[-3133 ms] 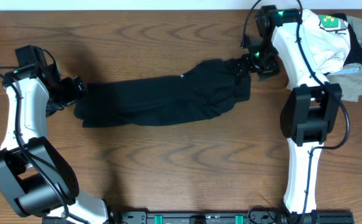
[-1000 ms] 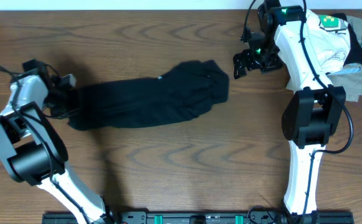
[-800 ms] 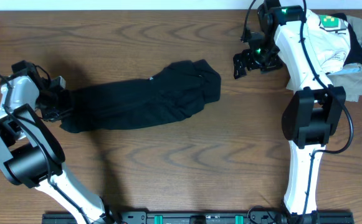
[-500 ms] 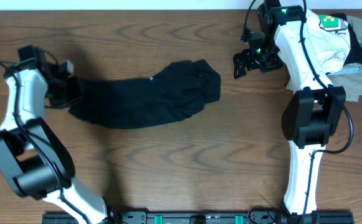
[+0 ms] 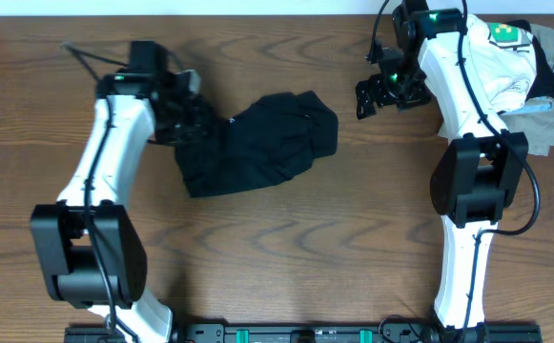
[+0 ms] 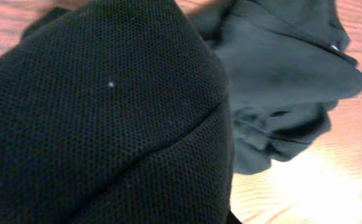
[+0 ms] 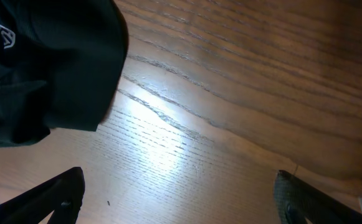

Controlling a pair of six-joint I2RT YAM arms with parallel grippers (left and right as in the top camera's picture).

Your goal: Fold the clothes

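No writing is showing clearly enough to read. A small white emblem [image 7: 4, 35] is sitting on the black fabric in the right wrist view, too small to make out. A green patch [image 5: 506, 35] with pale marks is showing on the white garment [image 5: 491, 67], which is lying with a khaki-grey garment [image 5: 549, 129] at the table's 2 o'clock corner.

Half a second ago the clothes [image 5: 262, 143] were lying stretched out long toward 9 o'clock. Now the left gripper [image 5: 187, 112] is standing at about 11 o'clock, having swung inward with the left end, and the garment is bunching into a much shorter heap. The right gripper [image 5: 369, 95] is staying where it was, at 1 o'clock.

The clothes are lying just above the middle of the wooden table [image 5: 286, 276], plain matte black, rumpled, with fine mesh weave filling the left wrist view.

The left gripper's fingers are pinching tight on the garment's left end, lifting it. The right gripper's fingers [image 7: 62, 193] are spreading wide over bare wood, gripping nothing, just beside the garment's right end.
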